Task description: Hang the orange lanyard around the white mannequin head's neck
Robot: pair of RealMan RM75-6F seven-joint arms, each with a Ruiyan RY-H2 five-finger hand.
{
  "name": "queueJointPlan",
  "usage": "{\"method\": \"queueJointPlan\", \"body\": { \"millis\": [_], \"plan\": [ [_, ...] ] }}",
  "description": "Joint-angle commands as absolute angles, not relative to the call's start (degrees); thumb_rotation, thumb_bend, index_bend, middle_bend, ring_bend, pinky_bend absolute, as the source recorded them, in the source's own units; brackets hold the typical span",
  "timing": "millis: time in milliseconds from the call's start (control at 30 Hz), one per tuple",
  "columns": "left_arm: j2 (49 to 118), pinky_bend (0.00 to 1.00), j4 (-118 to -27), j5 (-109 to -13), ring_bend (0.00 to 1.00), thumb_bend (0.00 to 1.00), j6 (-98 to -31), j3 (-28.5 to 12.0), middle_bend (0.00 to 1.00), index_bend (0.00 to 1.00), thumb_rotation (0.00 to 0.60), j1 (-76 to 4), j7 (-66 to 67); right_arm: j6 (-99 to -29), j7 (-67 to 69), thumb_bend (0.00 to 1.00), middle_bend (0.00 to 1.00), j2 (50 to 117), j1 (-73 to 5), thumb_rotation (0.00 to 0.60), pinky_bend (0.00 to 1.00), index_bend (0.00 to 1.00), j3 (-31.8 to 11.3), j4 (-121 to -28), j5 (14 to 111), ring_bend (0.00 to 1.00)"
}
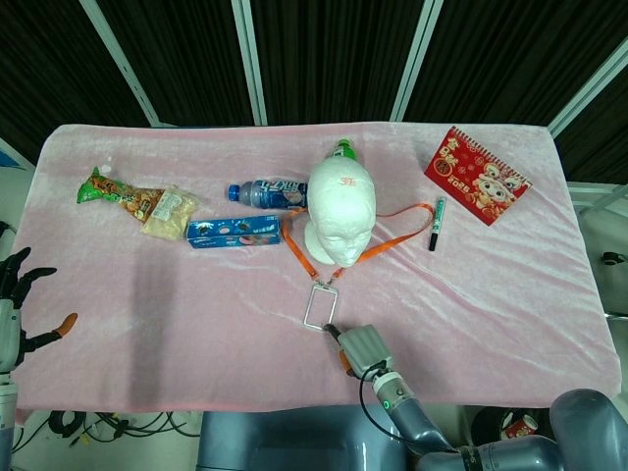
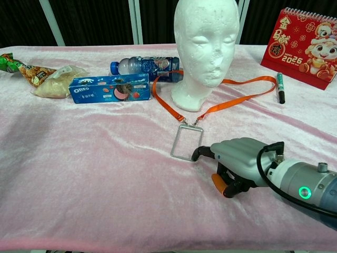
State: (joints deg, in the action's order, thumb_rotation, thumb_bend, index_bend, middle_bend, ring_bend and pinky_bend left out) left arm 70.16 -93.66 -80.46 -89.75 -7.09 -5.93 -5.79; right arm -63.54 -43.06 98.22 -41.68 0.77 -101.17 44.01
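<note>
The white mannequin head (image 1: pixel 339 211) (image 2: pixel 202 47) stands upright mid-table. The orange lanyard (image 1: pixel 392 235) (image 2: pixel 242 87) lies flat on the pink cloth, looped round the back of the head's base, not lifted over the head. Its two straps meet at a clip in front, where a clear rectangular badge holder (image 1: pixel 318 304) (image 2: pixel 187 142) lies. My right hand (image 1: pixel 358 348) (image 2: pixel 239 163) is near the table's front edge, fingers curled, a dark fingertip pressing on the holder's near right corner. My left hand (image 1: pixel 15 294) hovers at the far left edge, fingers spread, holding nothing.
A blue Oreo box (image 1: pixel 234 233), a water bottle (image 1: pixel 265 192) and snack bags (image 1: pixel 128 201) lie left of the head. A green-capped bottle (image 1: pixel 342 149) stands behind it. A marker (image 1: pixel 437 224) and a red calendar (image 1: pixel 476 175) are at the right.
</note>
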Motion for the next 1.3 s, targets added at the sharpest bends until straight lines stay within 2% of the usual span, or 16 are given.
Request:
{"method": "queueJointPlan", "body": {
  "millis": [33,1300],
  "plan": [
    [70.1,0.0,-93.7,-80.4,0.0,0.18,-89.8,-7.2,0.05,0.27,0.6,-5.8,-5.9,-63.8,-43.6,0.64,0.87,97.7,-41.6,0.6,0.78,0.26,1.2,-101.8,44.1,0.86],
    [70.1,0.0,-93.7,-80.5,0.0,0.18,-89.7,-8.1,0.05,0.27,0.6,-5.2,-5.5,-66.6,-42.8,0.64,0.87,89.0,-37.5,0.6,0.78,0.27,6.6,-110.3,47.7,0.86]
  ]
}}
